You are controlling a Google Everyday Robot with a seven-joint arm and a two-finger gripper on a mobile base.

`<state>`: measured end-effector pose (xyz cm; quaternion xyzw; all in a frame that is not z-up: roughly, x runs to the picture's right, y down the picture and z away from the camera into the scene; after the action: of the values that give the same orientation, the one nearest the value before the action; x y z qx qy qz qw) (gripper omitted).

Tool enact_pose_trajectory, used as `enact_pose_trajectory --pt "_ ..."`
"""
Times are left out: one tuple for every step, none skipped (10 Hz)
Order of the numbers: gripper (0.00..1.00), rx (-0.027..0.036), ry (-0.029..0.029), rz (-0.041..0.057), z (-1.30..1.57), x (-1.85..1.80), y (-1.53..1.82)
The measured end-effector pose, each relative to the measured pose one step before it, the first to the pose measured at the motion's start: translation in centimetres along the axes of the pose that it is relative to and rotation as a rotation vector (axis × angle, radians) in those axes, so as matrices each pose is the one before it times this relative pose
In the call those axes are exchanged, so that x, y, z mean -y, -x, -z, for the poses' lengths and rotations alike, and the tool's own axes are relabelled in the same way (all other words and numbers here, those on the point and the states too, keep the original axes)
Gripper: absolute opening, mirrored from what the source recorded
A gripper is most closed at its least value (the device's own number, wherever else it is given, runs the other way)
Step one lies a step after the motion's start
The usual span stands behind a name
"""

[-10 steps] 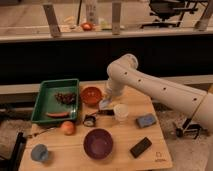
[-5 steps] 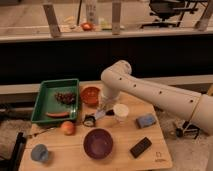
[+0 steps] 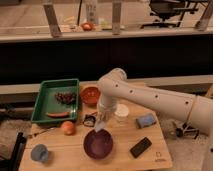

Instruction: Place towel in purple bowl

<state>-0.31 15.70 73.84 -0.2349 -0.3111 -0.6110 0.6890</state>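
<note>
The gripper (image 3: 101, 119) hangs low over the table (image 3: 65, 150), just behind the purple bowl (image 3: 97, 145), mostly hidden by the white arm (image 3: 150, 100). A pale scrap, apparently the towel (image 3: 98, 126), dangles beneath it at the bowl's back rim. Whether the gripper clamps it, I cannot tell.

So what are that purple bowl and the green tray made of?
Purple bowl: likely plastic, smooth with a dull sheen. Green tray: probably plastic too, judging by its even colour and moulded raised rim. The gripper hangs just above the bowl's far rim.
</note>
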Motion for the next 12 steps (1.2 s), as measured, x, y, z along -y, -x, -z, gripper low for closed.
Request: enact_pose_trajectory --pt "0.0 0.02394 0.00466 -0.00341 -0.53 -0.109 0.591" --pt "0.0 0.02406 0.00058 -0.00478 -0.556 -0.018 0.63" --pt "0.0 0.02809 0.00076 -0.00363 -0.756 0.065 0.833" --pt "0.0 0.01815 0.00129 -0.00115 -0.585 0.005 0.652" --pt "0.0 0.01061 0.00009 -0.00068 -0.254 0.115 0.584" --pt "0.0 0.01342 -0.00045 0.00056 -0.441 0.135 0.953" --pt "0.0 0.00865 -0.00373 0.00059 -0.182 0.1 0.35" --pt "0.0 0.01576 -0.00721 -0.00049 -0.333 0.108 0.448" --pt "0.0 0.01167 -0.00521 0.00214 -0.227 0.147 0.278" --pt "0.0 0.01819 -0.00444 0.00393 -0.259 0.149 0.395" --pt "0.0 0.00759 0.00014 0.00065 -0.109 -0.017 0.143" --pt "0.0 0.0056 -0.0006 0.00053 -0.017 0.0 0.133"
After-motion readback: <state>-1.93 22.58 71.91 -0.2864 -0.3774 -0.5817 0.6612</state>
